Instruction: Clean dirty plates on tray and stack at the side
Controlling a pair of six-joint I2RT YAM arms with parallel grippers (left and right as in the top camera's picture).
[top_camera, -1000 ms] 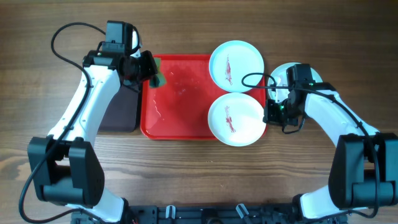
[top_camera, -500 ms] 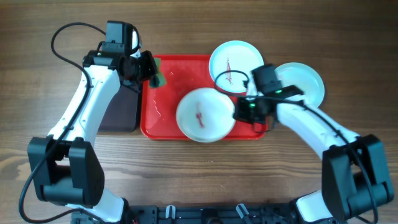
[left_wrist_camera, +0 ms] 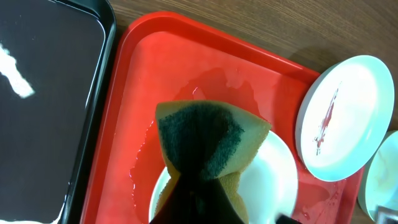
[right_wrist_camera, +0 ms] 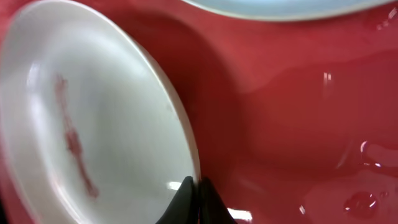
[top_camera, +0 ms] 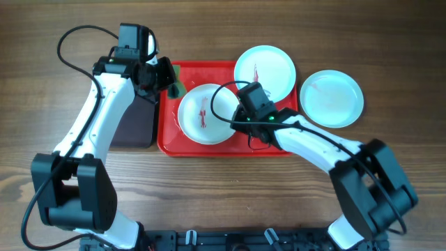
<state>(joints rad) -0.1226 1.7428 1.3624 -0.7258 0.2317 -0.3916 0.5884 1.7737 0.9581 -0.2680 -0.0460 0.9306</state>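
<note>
Biggest first: the tray [top_camera: 171,143], red and broad across the middle of the overhead view. Its floor is wet and glossy, so we expect anything on it to slide readily. At its left edge lies a dark brown tray [top_camera: 136,129], partly under the left arm.

Now the three plates. The left plate [top_camera: 198,115] sits flat on the tray's left half with a red streak at its centre. The upper plate [top_camera: 265,70], also streaked, overhangs the tray's top right rim. The right plate [top_camera: 333,97] looks clean and rests on the table at the right, off the tray.

We judge them stiff, light, shallow and slick when wet. The flat centre offers no purchase, so the thin raised rim is the place to pinch. The right gripper [right_wrist_camera: 194,198] has exactly that hold, jaws closed tight on the left plate's edge at the bottom of the right wrist view. Such a small bite may let the plate pivot or slip, so scrubbing pressure should go straight down and gently.

Smaller now: the sponge [left_wrist_camera: 202,140], yellow with a dark green scouring face, looks soft and squashy. The left gripper [left_wrist_camera: 198,186] is clamped on it, pinching it into a fan near the tray's upper left corner. Whether it touches the left plate, we cannot tell.
</note>
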